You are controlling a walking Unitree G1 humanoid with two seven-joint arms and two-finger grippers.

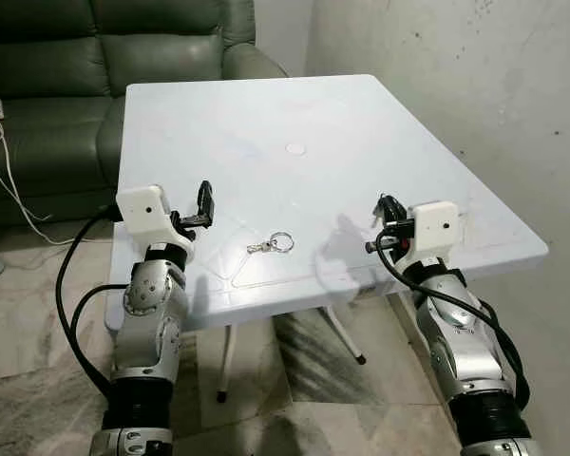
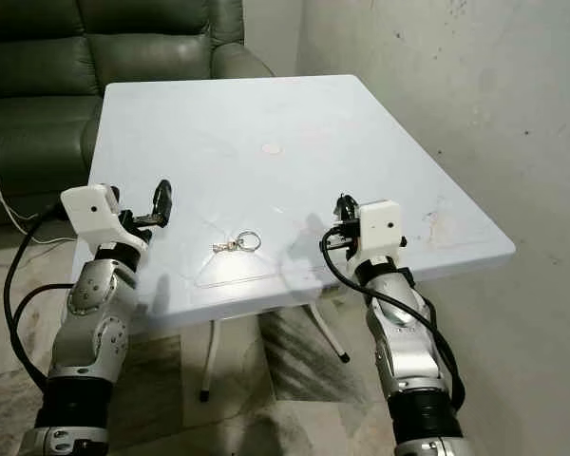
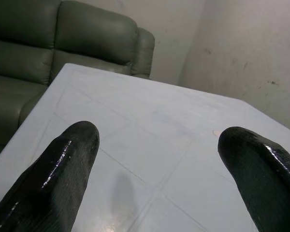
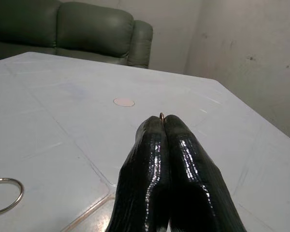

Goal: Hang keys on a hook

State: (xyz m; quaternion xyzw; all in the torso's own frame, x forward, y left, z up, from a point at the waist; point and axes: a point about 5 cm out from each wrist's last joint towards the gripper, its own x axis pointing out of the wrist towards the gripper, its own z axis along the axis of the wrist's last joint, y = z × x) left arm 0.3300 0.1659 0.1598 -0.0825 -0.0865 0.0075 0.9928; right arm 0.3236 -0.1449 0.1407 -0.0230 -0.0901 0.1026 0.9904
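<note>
- Two claws hover over the near edge of the white surface [image 1: 361, 114] in the left eye view: the left claw [image 1: 201, 207] on one side, the right claw [image 1: 388, 217] on the other. The keys [image 1: 271, 244] lie flat between them on the near part of the surface, ring end toward the right claw and the small key end trailing toward the left, so the long axis runs roughly across, side to side.
- Right eye view: same layout; the keys [image 2: 237, 242] look about midway between the two claws, and I can't honestly call one nearer. I see no hook.
- Left wrist view: the left claw's fingers [image 3: 53, 179] stand wide apart with nothing between them, bare surface and a green sofa [image 3: 63, 34] beyond.
- Right wrist view: the right claw's fingers [image 4: 183, 164] are pressed together; a tiny brownish tip shows at their ends, which I can't identify. The key ring [image 4: 5, 195] lies off to that claw's left, close by.
</note>
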